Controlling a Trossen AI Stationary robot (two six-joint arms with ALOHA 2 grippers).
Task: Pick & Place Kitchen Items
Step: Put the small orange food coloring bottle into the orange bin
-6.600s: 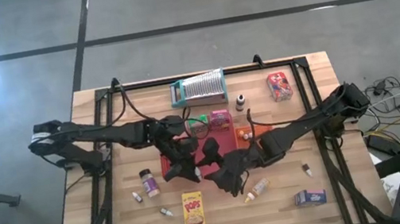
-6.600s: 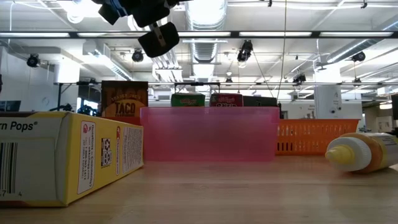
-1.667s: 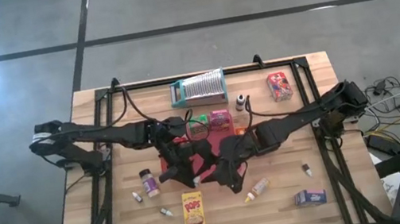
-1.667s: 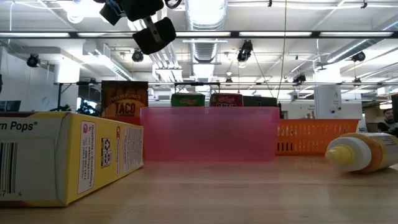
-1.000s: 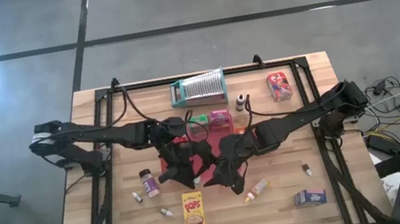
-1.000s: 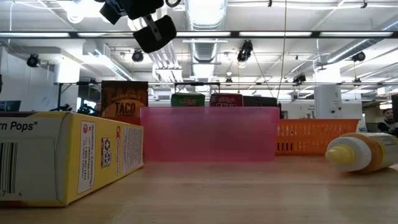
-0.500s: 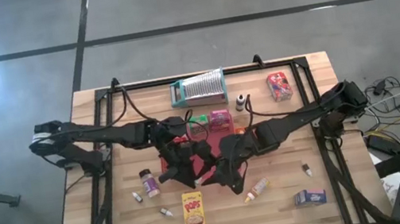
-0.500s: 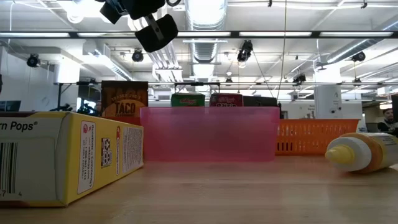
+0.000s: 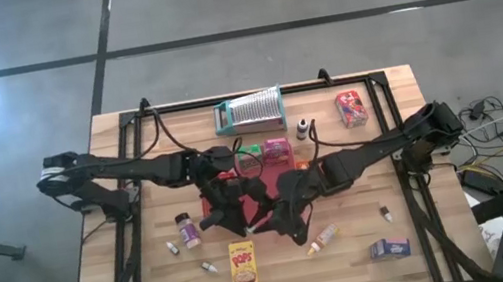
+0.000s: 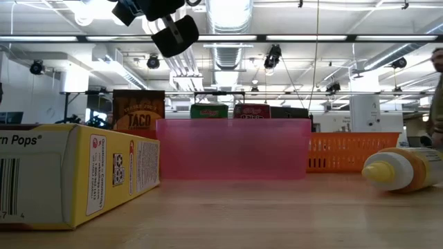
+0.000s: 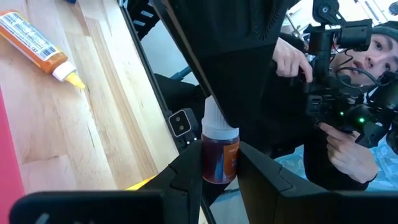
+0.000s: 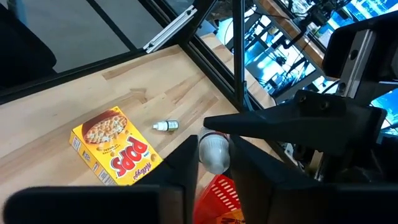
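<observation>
Overhead, at frame centre, I see both grippers meet above the red tray (image 9: 211, 206); many items (image 9: 389, 248) still lie loose. My left gripper (image 11: 214, 163) clenches the small glass bottle (image 11: 219, 155), and the right gripper (image 12: 213, 154) is slightly open at its white cap (image 12: 214, 150).

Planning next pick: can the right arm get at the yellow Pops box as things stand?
Probably not yet. The right gripper is slightly open at the white cap of the small bottle that the left gripper holds. The path to the Pops box looks clear.
</observation>
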